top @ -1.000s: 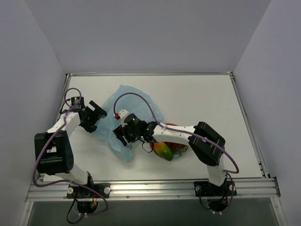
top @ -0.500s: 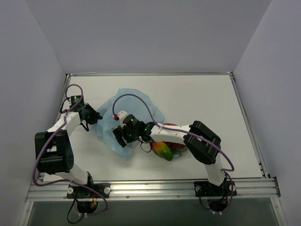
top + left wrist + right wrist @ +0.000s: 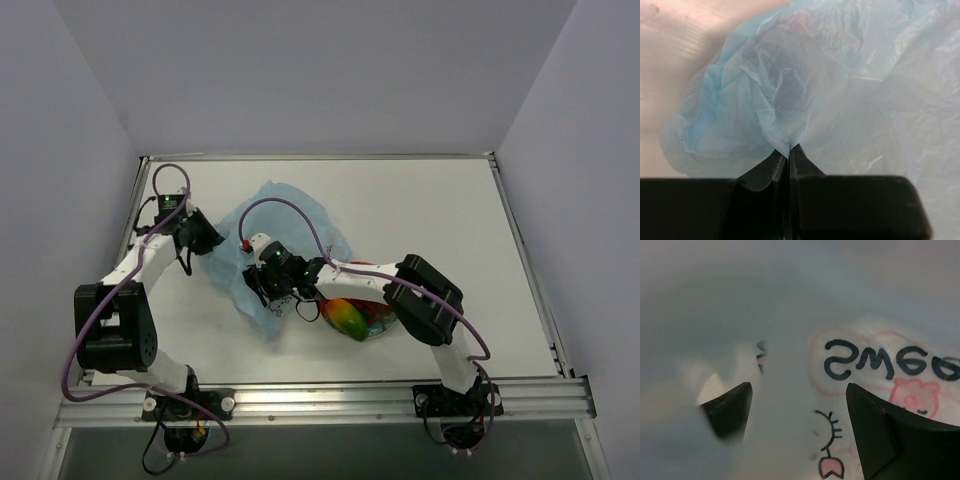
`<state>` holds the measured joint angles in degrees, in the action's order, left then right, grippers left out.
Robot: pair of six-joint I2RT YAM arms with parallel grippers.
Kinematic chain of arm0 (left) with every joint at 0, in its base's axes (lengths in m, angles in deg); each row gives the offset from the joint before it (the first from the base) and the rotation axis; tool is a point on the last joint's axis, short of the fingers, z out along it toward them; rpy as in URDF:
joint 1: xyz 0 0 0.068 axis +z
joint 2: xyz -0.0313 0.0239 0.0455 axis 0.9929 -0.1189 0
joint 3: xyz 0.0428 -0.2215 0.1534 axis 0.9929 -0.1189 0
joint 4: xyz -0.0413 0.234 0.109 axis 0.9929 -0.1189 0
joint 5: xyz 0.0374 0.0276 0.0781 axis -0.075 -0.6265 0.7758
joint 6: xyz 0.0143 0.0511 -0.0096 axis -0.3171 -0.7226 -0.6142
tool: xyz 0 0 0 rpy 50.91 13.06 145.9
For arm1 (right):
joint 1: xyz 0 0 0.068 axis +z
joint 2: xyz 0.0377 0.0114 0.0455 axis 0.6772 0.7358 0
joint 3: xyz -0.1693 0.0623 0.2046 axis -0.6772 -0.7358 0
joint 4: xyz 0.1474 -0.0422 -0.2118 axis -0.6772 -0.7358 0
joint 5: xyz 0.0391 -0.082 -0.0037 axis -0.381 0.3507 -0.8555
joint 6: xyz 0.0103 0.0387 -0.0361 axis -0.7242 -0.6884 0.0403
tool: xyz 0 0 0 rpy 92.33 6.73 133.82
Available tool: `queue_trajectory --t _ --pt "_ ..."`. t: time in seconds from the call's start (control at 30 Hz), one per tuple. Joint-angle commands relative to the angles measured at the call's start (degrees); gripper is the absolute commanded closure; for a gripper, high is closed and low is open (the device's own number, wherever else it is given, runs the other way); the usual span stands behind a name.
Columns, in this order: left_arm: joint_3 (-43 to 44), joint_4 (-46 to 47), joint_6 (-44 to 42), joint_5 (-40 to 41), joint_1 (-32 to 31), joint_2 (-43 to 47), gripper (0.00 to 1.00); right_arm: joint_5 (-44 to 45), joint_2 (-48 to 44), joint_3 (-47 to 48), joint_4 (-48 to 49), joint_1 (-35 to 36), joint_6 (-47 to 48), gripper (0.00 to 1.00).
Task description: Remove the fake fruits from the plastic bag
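Observation:
The plastic bag (image 3: 285, 215) lies crumpled and light blue at the table's middle left. My left gripper (image 3: 207, 240) is at its left edge, shut on a pinch of the film (image 3: 789, 149), which fans out from the fingertips. My right gripper (image 3: 268, 292) is over the bag's near part, open. Its fingers (image 3: 880, 430) straddle printed film (image 3: 875, 362), and a fold veils the left finger. Of the fake fruits, a red-yellow-green mango (image 3: 345, 318) lies on the red plate (image 3: 388, 316), outside the bag. Whether any fruits are in the bag cannot be seen.
The plate sits just right of the bag, under my right forearm (image 3: 360, 280). Bare white table (image 3: 450, 220) stretches to the right and behind. A raised rim (image 3: 320, 157) borders the far edge, and the arms' mounting rail (image 3: 320, 400) runs along the near edge.
My left gripper has closed on the bag's left edge and shifted slightly toward the back. My right gripper stayed over the bag, edging a little left.

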<state>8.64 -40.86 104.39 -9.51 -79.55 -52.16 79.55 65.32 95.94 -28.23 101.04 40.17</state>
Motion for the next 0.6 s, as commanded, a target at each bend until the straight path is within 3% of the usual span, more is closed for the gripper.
queue_trajectory --t 0.0,0.13,0.57 --pt "6.7 -2.5 -8.0 3.0 -5.0 5.3 0.98 3.3 2.0 3.1 0.9 -0.5 -0.7 0.28" --pt "8.2 -4.6 -12.1 6.3 -9.1 7.4 0.98 4.4 4.1 4.0 0.9 -1.0 -1.0 0.26" --pt "9.0 -8.1 -16.6 12.6 -13.2 13.7 0.98 13.0 4.0 3.4 0.9 -1.2 -2.8 0.23"
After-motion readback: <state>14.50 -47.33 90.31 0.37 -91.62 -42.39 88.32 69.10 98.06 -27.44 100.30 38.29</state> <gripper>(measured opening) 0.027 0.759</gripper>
